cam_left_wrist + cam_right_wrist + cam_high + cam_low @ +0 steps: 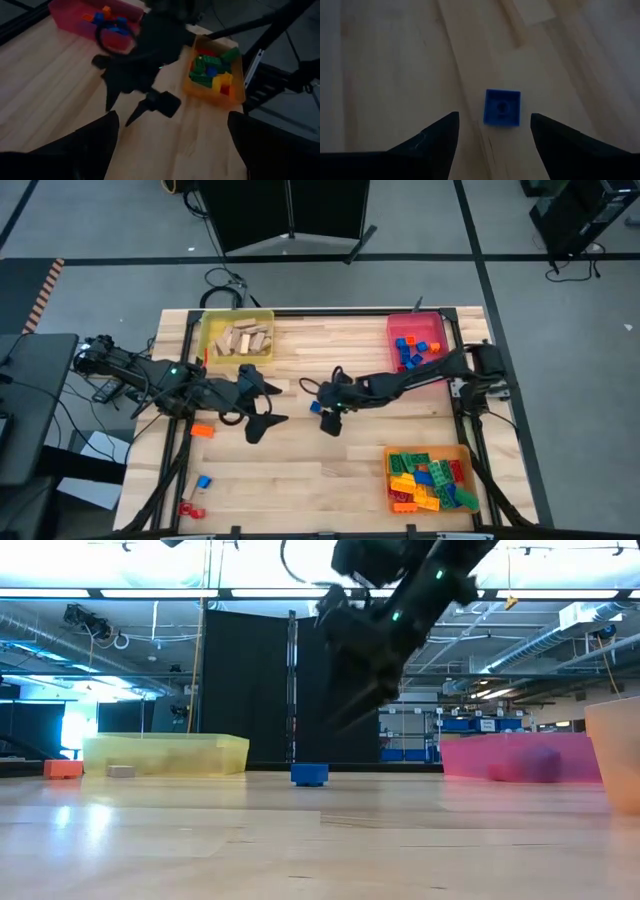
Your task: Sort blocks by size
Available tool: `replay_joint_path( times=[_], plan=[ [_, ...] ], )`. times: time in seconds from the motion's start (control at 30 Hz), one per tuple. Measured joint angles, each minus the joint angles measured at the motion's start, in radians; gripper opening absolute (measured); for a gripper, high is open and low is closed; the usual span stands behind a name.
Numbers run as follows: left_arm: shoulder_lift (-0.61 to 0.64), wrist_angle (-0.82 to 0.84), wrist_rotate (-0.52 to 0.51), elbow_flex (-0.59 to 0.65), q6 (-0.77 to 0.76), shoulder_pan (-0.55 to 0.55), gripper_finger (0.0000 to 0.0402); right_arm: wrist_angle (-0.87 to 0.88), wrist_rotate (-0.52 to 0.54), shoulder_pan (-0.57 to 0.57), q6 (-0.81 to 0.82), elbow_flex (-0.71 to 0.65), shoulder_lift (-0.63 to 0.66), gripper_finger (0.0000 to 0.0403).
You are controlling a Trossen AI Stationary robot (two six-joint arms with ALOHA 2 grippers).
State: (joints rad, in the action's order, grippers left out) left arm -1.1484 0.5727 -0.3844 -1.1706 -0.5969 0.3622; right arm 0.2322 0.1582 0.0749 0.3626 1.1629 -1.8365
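Small blue square plastic brick (502,107), hollow underside up, sits flat on the pale wood-plank table (300,480) near centre, not held. Right gripper (492,132) hangs directly above it, dark tapered fingers spread, one either side of the brick, no contact visible. In the low view the brick (309,774) rests on the tabletop with the gripper (365,700) clear above it.

Near edge of table, front-left: small blue piece (203,481) and red piece (188,509) loose on the wood. Front-right: translucent orange tray (389,455) packed with green, yellow, orange and red studded bricks (430,480).

Mid-table left: orange brick (202,431) lying loose, near the left gripper (262,420), which hovers over bare wood with fingers wide apart, empty.

Far side: translucent yellow tray (207,325) holding plain tan wooden blocks (243,340); translucent red tray (392,325) with small blue and orange bricks (412,350).
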Motion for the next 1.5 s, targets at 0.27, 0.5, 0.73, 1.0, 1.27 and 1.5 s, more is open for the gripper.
replay_joint_path(
  times=[0.27,0.5,0.73,1.0,1.27,1.5],
  plan=[
    [-0.001,0.012,0.002,0.000,0.034,0.000,0.0379,-0.137,-0.066,-0.042,-0.052,0.000,-0.119,0.0253],
    [-0.001,-0.021,0.008,0.000,0.044,0.000,0.0379,-0.184,-0.089,-0.063,-0.053,0.002,-0.196,0.0240],
    [-0.001,-0.059,0.008,0.000,0.043,0.000,0.0379,-0.185,-0.094,-0.067,-0.077,0.004,-0.208,0.0151],
    [-0.002,-0.059,0.008,0.000,0.043,0.000,0.0379,-0.115,-0.107,-0.084,-0.102,-0.004,-0.147,0.0152],
    [-0.002,-0.058,0.007,0.000,0.043,0.000,0.0379,0.181,-0.010,-0.137,-0.045,-0.002,0.141,0.0152],
    [-0.002,-0.058,-0.008,0.000,0.043,0.000,0.0378,0.319,0.091,-0.234,0.025,-0.109,0.472,0.0152]
  ],
)
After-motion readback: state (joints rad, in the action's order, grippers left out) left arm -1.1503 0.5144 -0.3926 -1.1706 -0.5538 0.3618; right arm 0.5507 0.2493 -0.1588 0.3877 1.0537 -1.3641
